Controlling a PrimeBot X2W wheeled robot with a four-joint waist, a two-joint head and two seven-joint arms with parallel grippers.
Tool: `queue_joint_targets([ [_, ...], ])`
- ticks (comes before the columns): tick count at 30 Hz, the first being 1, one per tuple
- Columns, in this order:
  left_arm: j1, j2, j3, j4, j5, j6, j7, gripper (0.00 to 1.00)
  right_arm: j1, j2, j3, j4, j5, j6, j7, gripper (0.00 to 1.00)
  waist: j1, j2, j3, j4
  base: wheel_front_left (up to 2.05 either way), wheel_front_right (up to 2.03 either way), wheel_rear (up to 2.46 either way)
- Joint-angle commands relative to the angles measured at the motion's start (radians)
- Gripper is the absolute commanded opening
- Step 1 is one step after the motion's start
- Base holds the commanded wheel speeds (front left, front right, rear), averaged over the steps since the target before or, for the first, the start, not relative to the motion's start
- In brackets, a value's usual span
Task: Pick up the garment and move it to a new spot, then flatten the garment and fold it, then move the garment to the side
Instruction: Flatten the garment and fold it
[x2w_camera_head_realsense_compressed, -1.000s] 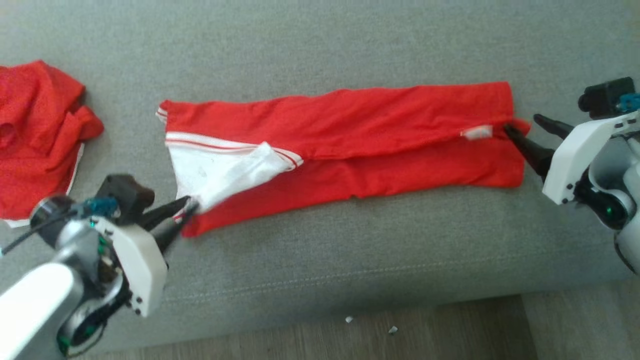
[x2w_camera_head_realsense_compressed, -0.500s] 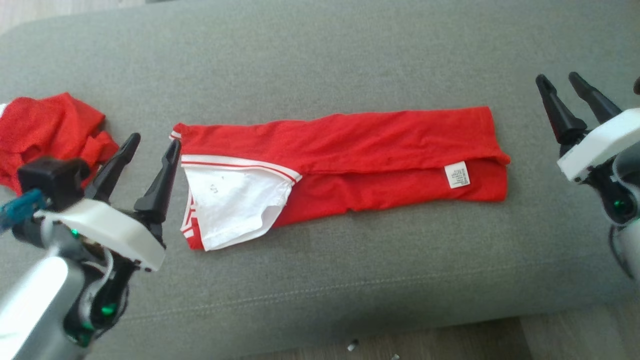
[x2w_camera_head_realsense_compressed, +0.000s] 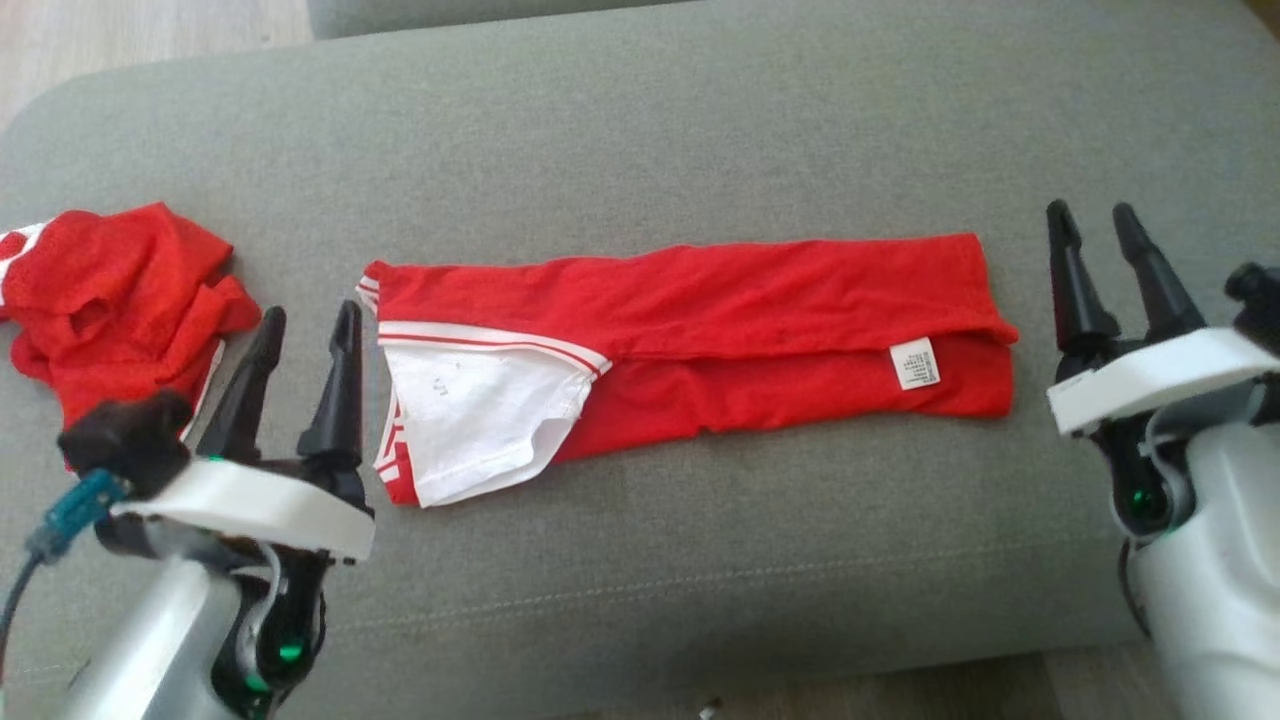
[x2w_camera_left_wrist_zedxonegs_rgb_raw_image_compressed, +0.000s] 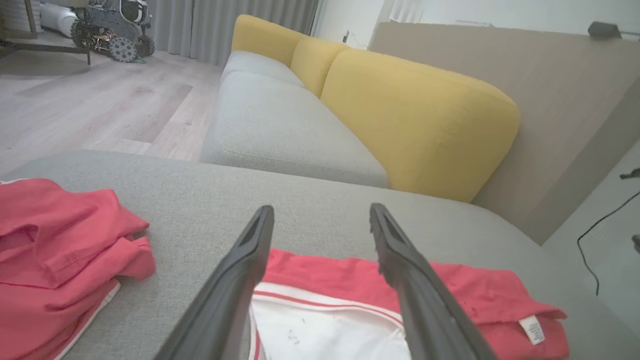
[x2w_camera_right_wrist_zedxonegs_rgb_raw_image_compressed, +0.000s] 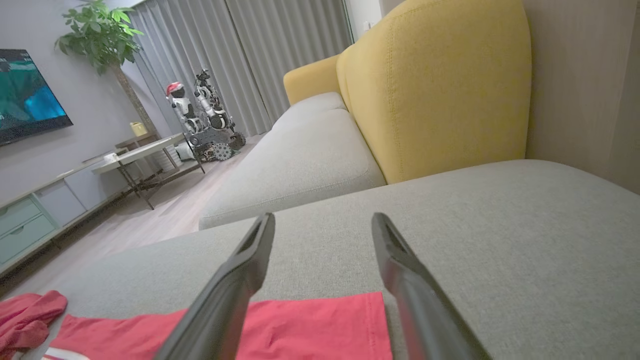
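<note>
The red garment lies folded into a long strip across the grey cushion, with a white panel at its left end and a small white label near its right end. It appears again as the garment in the left wrist view and the garment in the right wrist view. My left gripper hovers open just left of the strip's left end, holding nothing. My right gripper is open to the right of the strip, clear of the cloth.
A second red garment lies crumpled at the cushion's left end, close behind my left gripper. The cushion's front edge runs along the bottom, with wooden floor below. Yellow backrests and another grey seat stand beyond.
My left gripper let go of the strip's lower left corner and opened, and both grippers pulled back from the garment's ends. The white panel settled flat. The camera tilted up.
</note>
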Motion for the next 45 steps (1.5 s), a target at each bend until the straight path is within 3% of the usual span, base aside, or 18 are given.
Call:
queue_joint_targets([
  [1, -0.038, 0.017, 0.069, -0.021, 0.047, -0.006, -0.012, 1.00, 0.003, 0.011, -0.006, -0.051, -0.027, 0.003, -0.012, 1.00, 0.0001, -0.0001, 0.008, -0.001, 0.00, 0.00, 0.00],
  [6, -0.020, -0.054, 0.140, -0.017, 0.124, -0.034, -0.012, 1.00, 0.039, 0.055, -0.061, -0.094, -0.079, 0.003, 0.004, 1.00, 0.0001, -0.0001, 0.027, 0.007, 0.00, 0.00, 0.00],
  [12, -0.005, -0.129, 0.200, 0.021, 0.203, -0.104, -0.012, 1.00, 0.075, 0.097, -0.121, -0.136, -0.120, 0.003, 0.049, 1.00, 0.0001, -0.0001, 0.040, 0.019, 0.00, 0.00, 0.00],
  [18, -0.009, -0.173, 0.238, 0.061, 0.247, -0.153, -0.012, 1.00, 0.082, 0.135, -0.210, -0.084, -0.106, 0.003, 0.117, 1.00, 0.0001, -0.0001, 0.055, 0.030, 0.00, 0.00, 0.00],
  [27, -0.033, -0.215, 0.271, 0.088, 0.297, -0.201, -0.012, 1.00, 0.010, 0.168, -0.305, 0.044, -0.155, 0.003, 0.162, 1.00, 0.0001, -0.0001, 0.114, 0.050, 0.00, 0.00, 0.00],
  [38, -0.062, -0.252, 0.306, 0.114, 0.342, -0.245, -0.012, 1.00, -0.071, 0.161, -0.321, 0.139, -0.135, 0.003, 0.191, 1.00, 0.0001, -0.0001, 0.162, 0.073, 0.00, 0.00, 0.00],
  [45, -0.081, -0.241, 0.350, 0.113, 0.343, -0.252, -0.012, 1.00, -0.083, 0.151, -0.325, 0.166, -0.133, 0.003, 0.200, 1.00, 0.0001, -0.0001, 0.179, 0.077, 0.00, 0.00, 0.00],
])
